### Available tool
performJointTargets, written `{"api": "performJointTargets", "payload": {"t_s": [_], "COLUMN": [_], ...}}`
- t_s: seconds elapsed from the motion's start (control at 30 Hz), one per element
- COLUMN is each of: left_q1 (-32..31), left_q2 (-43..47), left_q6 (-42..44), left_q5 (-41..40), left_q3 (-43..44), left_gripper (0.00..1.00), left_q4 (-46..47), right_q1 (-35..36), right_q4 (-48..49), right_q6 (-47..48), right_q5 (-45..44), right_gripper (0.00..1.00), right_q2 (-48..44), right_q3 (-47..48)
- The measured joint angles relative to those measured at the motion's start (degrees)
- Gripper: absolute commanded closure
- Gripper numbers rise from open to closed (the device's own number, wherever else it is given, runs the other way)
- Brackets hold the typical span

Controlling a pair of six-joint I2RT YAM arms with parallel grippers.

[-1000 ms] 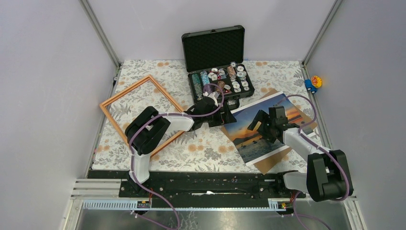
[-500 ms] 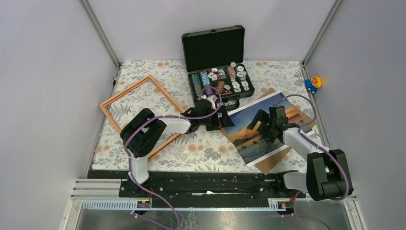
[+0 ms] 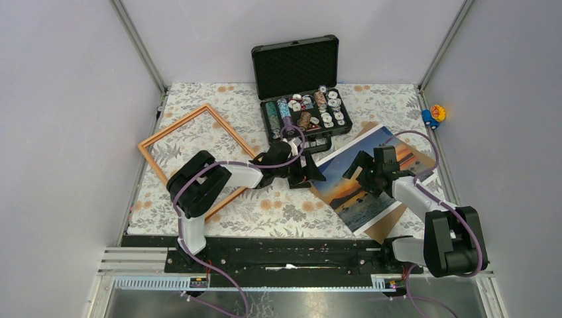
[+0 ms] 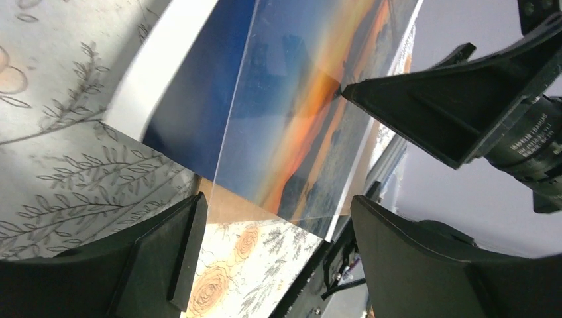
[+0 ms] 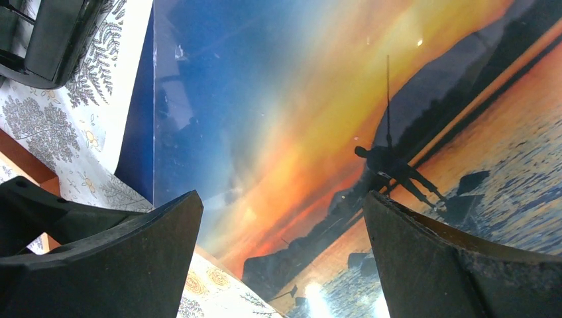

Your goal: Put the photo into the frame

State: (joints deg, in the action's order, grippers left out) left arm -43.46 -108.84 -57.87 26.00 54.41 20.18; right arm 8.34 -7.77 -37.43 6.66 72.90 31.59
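The photo (image 3: 361,192), a glossy sunset print, lies at the right of the table on a brown cardboard backing board (image 3: 383,225). A clear sheet seems to lie over it, with its edge showing in both wrist views. The frame (image 3: 173,131), thin orange-brown wood, lies flat at the left, with nothing inside it. My left gripper (image 3: 314,175) is open at the photo's left corner; in the left wrist view (image 4: 277,218) its jaws stand either side of the photo (image 4: 298,132). My right gripper (image 3: 362,173) is open just above the photo, which fills the right wrist view (image 5: 318,99).
A black hard case (image 3: 301,99) of chips stands open at the back centre, just behind the left gripper. A small coloured toy (image 3: 434,114) lies beyond the table's right edge. The patterned cloth (image 3: 278,205) covers the table.
My left gripper has moved slightly toward the front, at the photo's left corner. The photo has turned and shifted slightly to the right with the cardboard. The right gripper has stayed over it.
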Motion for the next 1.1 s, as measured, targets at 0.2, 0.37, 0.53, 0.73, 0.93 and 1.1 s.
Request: {"api": "performJointTargets", "payload": {"t_s": [0.2,0.37,0.53,0.73,0.93,1.1], "left_q1": [-0.48,-0.7,-0.72,-0.74,-0.79,-0.83], "left_q2": [0.81,1.75,1.75,1.29,-1.97,-5.05], "left_q6": [-4.09,-6.75,-8.74,-8.13,-6.36,-5.53], "left_q5": [2.99,5.03,6.47,5.46,4.76,4.87], "left_q3": [-2.08,-3.13,-3.1,-2.27,0.83,2.8], "left_gripper": [0.24,0.35,0.44,0.5,0.66,0.8], "left_q4": [4.44,8.17,10.47,5.86,0.66,-0.31], "right_q1": [0.0,0.0,0.0,0.0,0.0,0.02], "right_q4": [0.15,0.66,0.96,0.9,0.59,0.52], "right_q6": [-0.02,-0.02,-0.02,-0.17,-0.24,-0.39], "right_q5": [0.04,0.28,0.46,0.46,0.46,0.46], "right_gripper": [0.0,0.0,0.0,0.0,0.0,0.0], "right_q2": [0.11,0.24,0.13,-0.61,-1.18,-1.2], "right_q3": [-0.02,-0.04,-0.17,-0.42,-0.72,-0.72]}}
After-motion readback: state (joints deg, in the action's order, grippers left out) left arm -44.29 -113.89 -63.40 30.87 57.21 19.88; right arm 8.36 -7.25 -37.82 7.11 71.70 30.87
